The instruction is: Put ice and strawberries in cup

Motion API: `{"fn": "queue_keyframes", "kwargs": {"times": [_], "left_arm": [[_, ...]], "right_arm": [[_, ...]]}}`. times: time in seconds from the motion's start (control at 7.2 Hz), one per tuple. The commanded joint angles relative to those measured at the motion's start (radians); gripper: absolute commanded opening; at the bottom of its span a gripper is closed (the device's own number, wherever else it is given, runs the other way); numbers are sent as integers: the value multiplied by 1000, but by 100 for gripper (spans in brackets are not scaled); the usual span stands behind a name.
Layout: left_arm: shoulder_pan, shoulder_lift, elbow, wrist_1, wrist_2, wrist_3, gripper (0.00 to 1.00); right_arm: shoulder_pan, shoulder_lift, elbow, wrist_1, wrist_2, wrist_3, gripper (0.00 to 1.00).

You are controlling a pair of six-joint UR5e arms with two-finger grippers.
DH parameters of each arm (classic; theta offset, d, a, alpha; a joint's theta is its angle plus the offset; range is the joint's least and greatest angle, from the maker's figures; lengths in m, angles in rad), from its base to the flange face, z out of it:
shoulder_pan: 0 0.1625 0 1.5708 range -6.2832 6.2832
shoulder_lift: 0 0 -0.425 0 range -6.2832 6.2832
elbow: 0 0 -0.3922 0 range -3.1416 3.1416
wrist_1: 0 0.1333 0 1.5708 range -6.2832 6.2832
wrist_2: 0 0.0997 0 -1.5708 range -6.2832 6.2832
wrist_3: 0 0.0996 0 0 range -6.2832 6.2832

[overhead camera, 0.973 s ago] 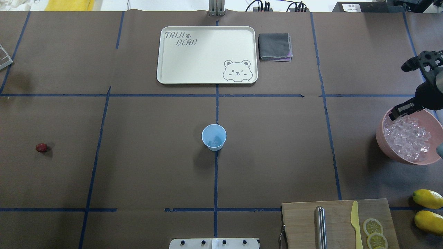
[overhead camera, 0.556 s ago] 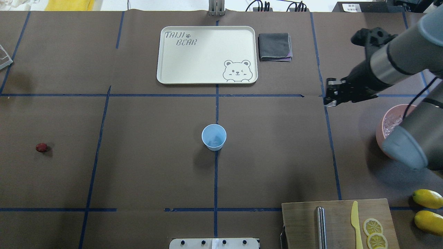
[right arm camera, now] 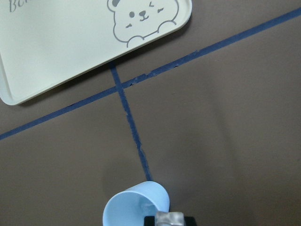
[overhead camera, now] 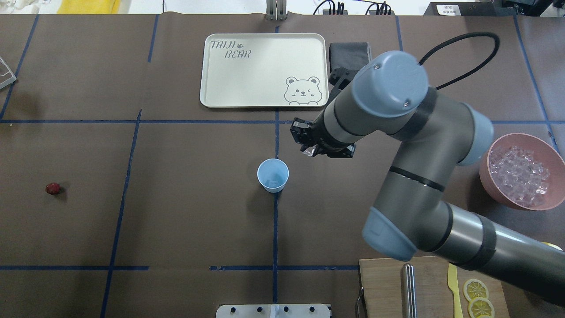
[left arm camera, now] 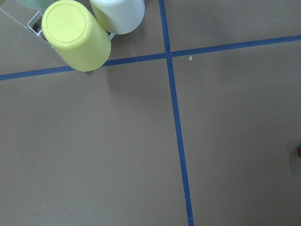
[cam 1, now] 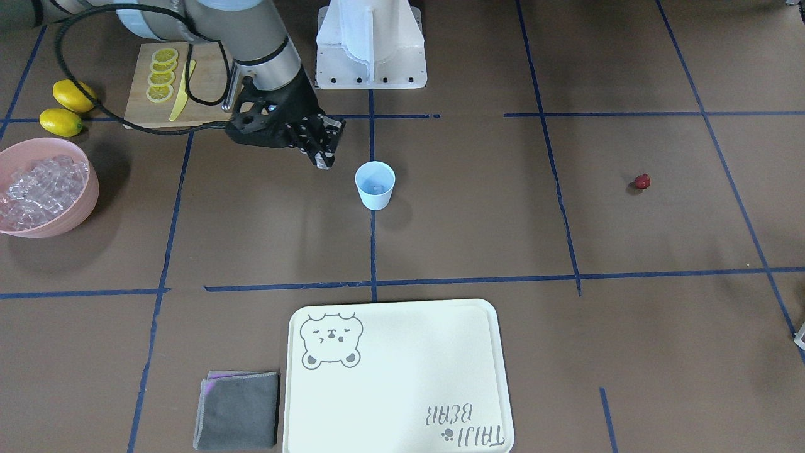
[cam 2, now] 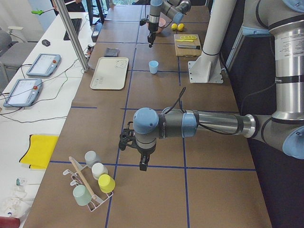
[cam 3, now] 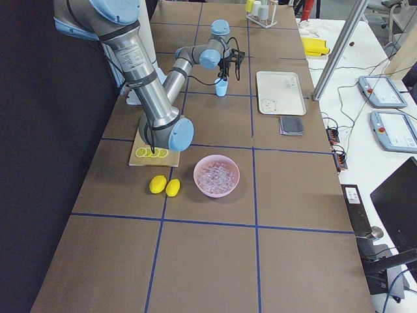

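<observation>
Near the upright, mouth-up cup (overhead camera: 273, 175), the right claw (overhead camera: 307, 149) pinches ice (right arm camera: 169, 218).

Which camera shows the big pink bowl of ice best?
Overhead exterior: the large pink plastic bowl of clear ice cubes shows large, each cube distinct. Exterior front-facing crops it at the edge; exterior right shows it whole but small.

Cup (overhead camera: 273, 175) sits before tray (overhead camera: 247, 84) (strawberry (overhead camera: 52, 188) far left).
</observation>
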Motion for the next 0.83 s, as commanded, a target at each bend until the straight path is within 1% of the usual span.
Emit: {"fn": "queue_keyframes", "kwargs": {"times": [0.0,0.14,0.28,0.42,0.56,0.69], "left_arm": [[0,3,-1,-1,0,0,100],[0,3,-1,-1,0,0,100],[-1,3,-2,-1,0,0,100],[0,3,-2,-1,0,0,100],[0,3,-2,-1,0,0,100],[0,4,-2,-1,0,0,100]], "right_arm": [[-58,73,-143,131,-72,75,1],[-73,79,-174,159,-73,79,2],[-82,78,-173,159,-73,79,6],[-104,67,-174,159,-75,77,14],[-106,64,-173,159,-75,77,15],[-106,63,-176,161,-75,73,28]]}}
